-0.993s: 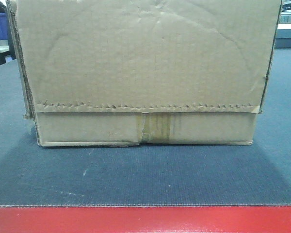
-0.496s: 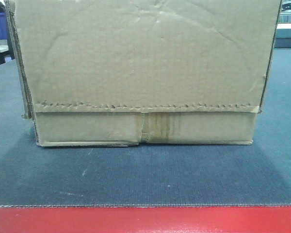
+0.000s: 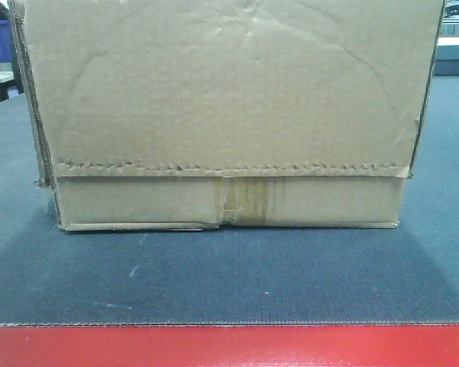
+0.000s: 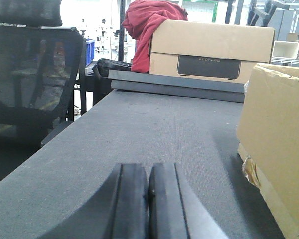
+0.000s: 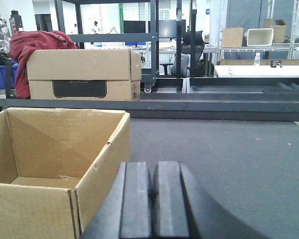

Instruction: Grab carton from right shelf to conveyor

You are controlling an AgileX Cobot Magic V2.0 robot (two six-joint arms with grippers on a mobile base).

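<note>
The brown carton [image 3: 229, 115] stands on the dark grey conveyor belt [image 3: 229, 275], just behind its red front edge. Its perforated flap edge and taped seam face the front camera. In the right wrist view the carton [image 5: 55, 169] is open-topped and empty, left of my right gripper [image 5: 151, 172], whose fingers are pressed together with nothing between them. In the left wrist view the carton [image 4: 279, 149] stands to the right of my left gripper [image 4: 148, 172], also shut and empty. Both grippers hover low over the belt, beside the carton and apart from it. The right shelf is out of view.
A second closed cardboard box [image 5: 82, 74] with a red cloth [image 5: 32, 45] draped on it sits beyond the belt's far end. A black mesh office chair [image 4: 30, 74] stands left of the belt. Shelving and benches fill the background.
</note>
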